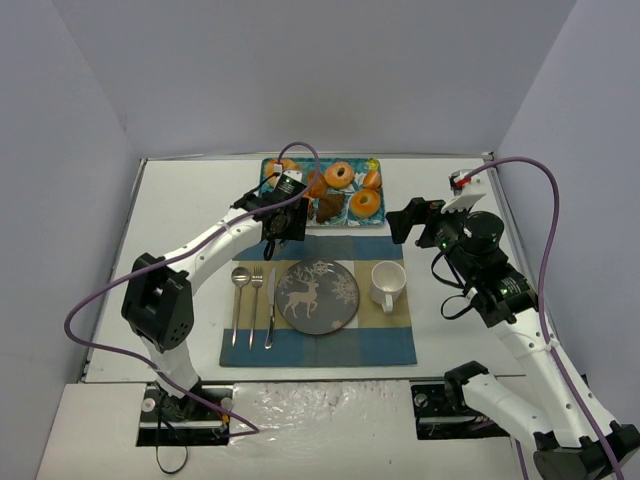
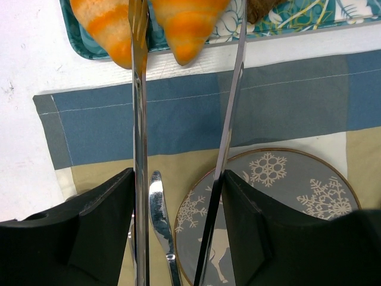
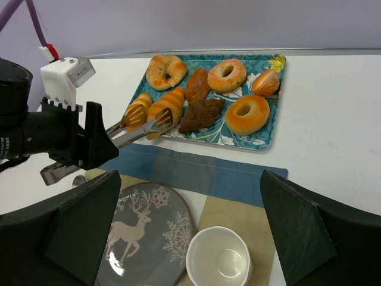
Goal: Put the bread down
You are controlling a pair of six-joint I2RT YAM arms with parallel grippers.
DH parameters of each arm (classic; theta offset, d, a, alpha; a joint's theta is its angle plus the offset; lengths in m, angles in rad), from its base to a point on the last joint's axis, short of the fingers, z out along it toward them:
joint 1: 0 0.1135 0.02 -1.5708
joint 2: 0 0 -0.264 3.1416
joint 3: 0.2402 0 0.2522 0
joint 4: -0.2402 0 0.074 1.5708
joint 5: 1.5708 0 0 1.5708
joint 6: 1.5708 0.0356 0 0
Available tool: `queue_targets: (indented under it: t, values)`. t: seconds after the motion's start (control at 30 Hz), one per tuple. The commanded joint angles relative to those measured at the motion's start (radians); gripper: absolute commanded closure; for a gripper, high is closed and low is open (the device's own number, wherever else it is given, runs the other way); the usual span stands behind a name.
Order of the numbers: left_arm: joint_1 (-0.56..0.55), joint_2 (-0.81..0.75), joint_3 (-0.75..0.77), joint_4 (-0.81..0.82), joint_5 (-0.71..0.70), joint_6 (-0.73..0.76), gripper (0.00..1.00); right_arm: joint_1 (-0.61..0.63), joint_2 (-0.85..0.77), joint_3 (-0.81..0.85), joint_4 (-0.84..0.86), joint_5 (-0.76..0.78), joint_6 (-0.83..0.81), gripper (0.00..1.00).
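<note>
Several breads lie on a teal patterned tray [image 1: 266,172] at the back: rings, brown pieces and two orange striped rolls. My left gripper [image 2: 178,179] is shut on metal tongs [image 2: 140,119], its fingers pressing the two arms. The tongs reach over the tray's near edge, arms apart. One striped roll [image 2: 187,27] lies between them, and the other roll [image 2: 110,27] is just left of the left arm. From the right wrist view the tongs [image 3: 134,132] meet the rolls [image 3: 168,102]. My right gripper [image 3: 190,176] is open and holds nothing, hovering right of the placemat.
A grey deer-pattern plate [image 1: 318,296] sits on a blue and tan placemat [image 1: 380,345]. A white cup [image 1: 388,283] stands right of the plate. A spoon, fork and knife [image 1: 270,305] lie left of it. White walls enclose the table.
</note>
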Motion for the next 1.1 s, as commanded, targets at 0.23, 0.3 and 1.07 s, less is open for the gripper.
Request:
queue_targets:
  t: [0.23, 0.3, 1.07]
  values:
    - [-0.020, 0.038, 0.112, 0.020, -0.071, 0.025, 0.47, 0.012, -0.014, 0.015, 0.066, 0.015, -0.018, 0.00]
    - [-0.021, 0.049, 0.119, 0.019, -0.070, 0.026, 0.47, 0.013, -0.015, 0.015, 0.066, 0.016, -0.018, 0.00]
    - [-0.045, 0.028, 0.159, 0.013, -0.077, 0.048, 0.80, 0.020, -0.019, 0.012, 0.065, 0.022, -0.018, 0.00]
